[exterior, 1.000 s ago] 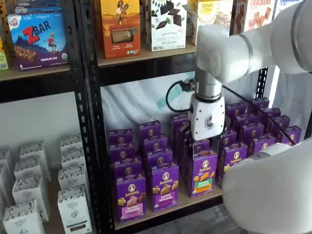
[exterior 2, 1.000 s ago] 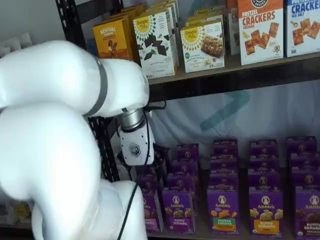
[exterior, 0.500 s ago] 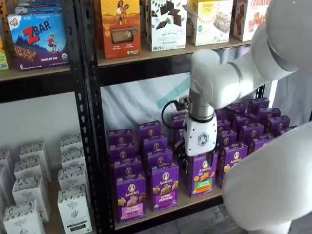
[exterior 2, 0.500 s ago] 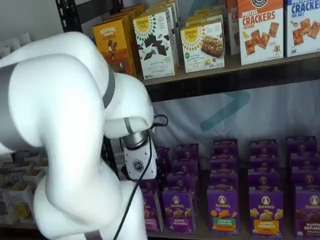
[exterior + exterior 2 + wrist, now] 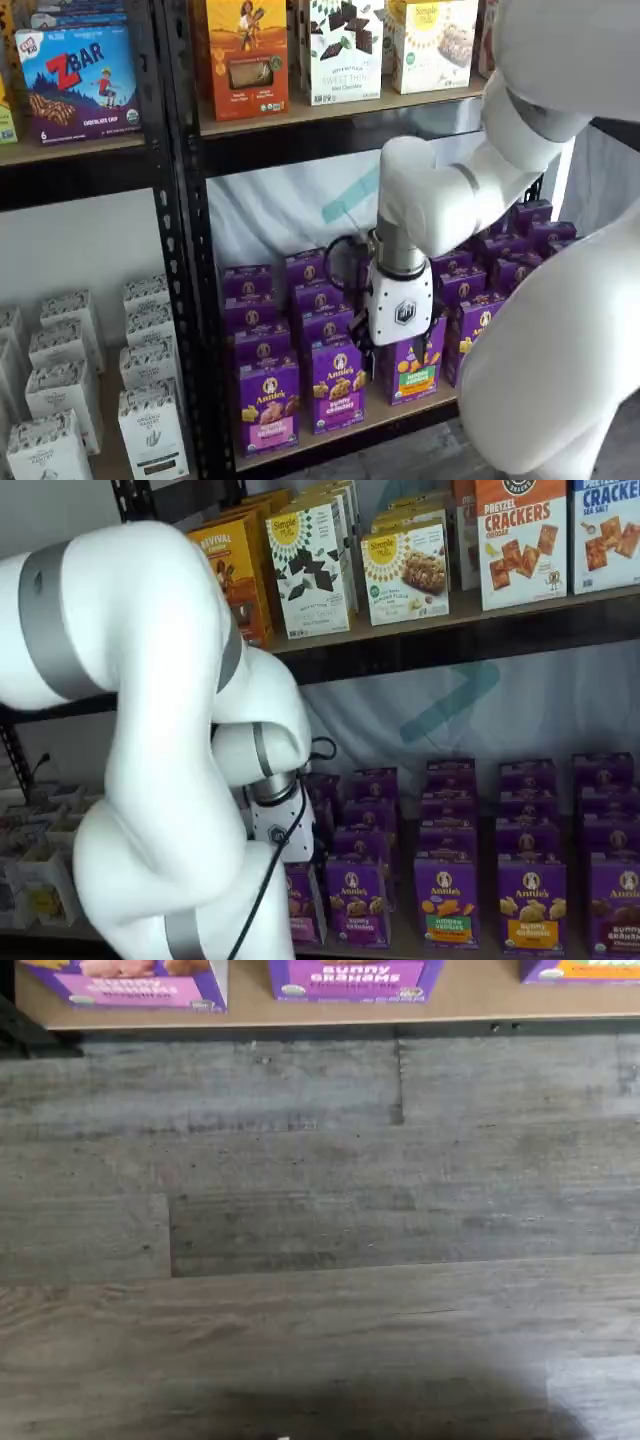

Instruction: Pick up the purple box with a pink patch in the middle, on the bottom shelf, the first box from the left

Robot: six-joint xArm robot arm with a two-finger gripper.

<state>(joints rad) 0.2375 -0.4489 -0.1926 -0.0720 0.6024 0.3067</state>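
Purple box (image 5: 268, 405) with its pink panel stood at the left front of the bottom shelf (image 5: 340, 432), apart from the arm. To its right the claw (image 5: 400, 350) hung before neighbouring boxes, fingers fully open. Judged an approach step: next, shift left and line up.

You have grey wood-plank flooring (image 5: 320, 1260) below, black perforated uprights (image 5: 185, 250), and a white sheet (image 5: 480, 710) hung behind the shelving.
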